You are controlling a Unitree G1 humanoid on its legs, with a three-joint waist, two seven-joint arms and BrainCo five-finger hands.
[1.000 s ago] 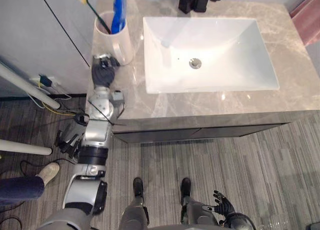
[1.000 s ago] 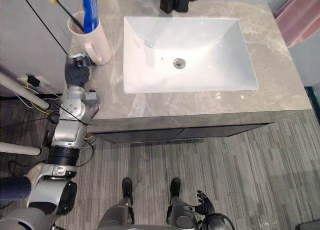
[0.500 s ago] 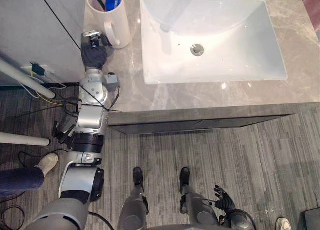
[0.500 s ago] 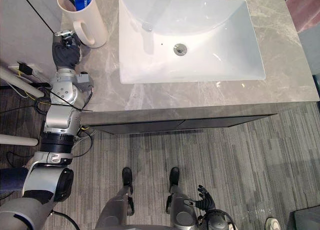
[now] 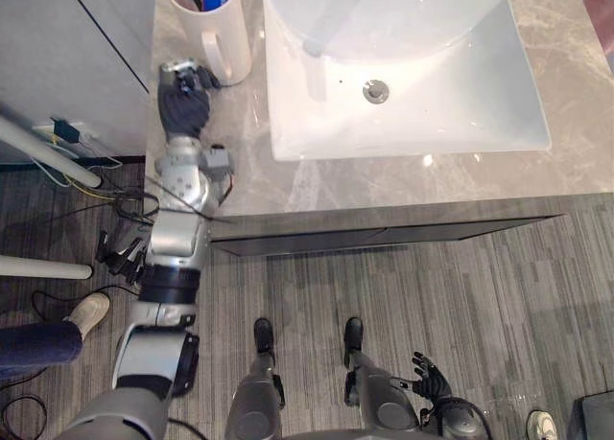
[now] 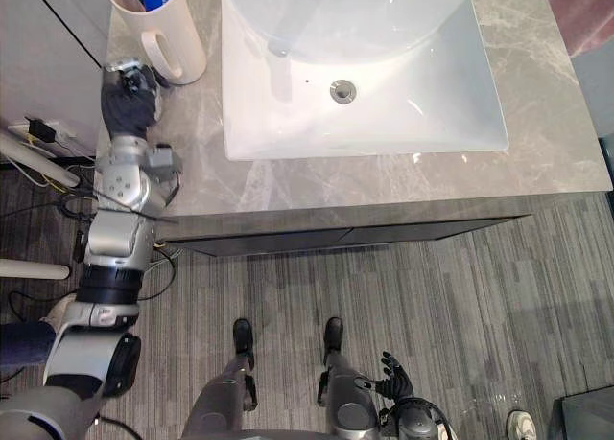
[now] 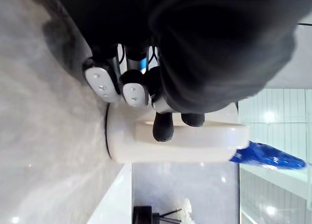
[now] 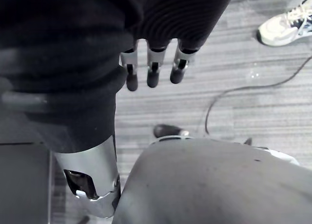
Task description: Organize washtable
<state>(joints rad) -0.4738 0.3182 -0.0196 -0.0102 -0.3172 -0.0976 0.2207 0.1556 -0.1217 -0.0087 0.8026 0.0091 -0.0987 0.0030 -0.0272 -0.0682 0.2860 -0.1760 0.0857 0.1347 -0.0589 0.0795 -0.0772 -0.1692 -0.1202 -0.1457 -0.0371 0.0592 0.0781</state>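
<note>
Reaches forward with the left arm, almost straight, wrist in line with the forearm. Holds the left hand [image 5: 182,100] back upward, fingers [image 7: 100,82] curled in beneath the dark ribbed cover, dark tips tucked close together. Hangs the right arm low at the side, right hand [image 5: 427,375] relaxed, fingers [image 8: 152,72] straight and slightly apart.

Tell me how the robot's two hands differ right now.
The left hand is up over the grey counter, at the white mug's handle; the right hand hangs low above the striped floor. The left hand is by a task thing; the right hand, fingers straight, holds nothing. Both have dark ribbed covers.
</note>
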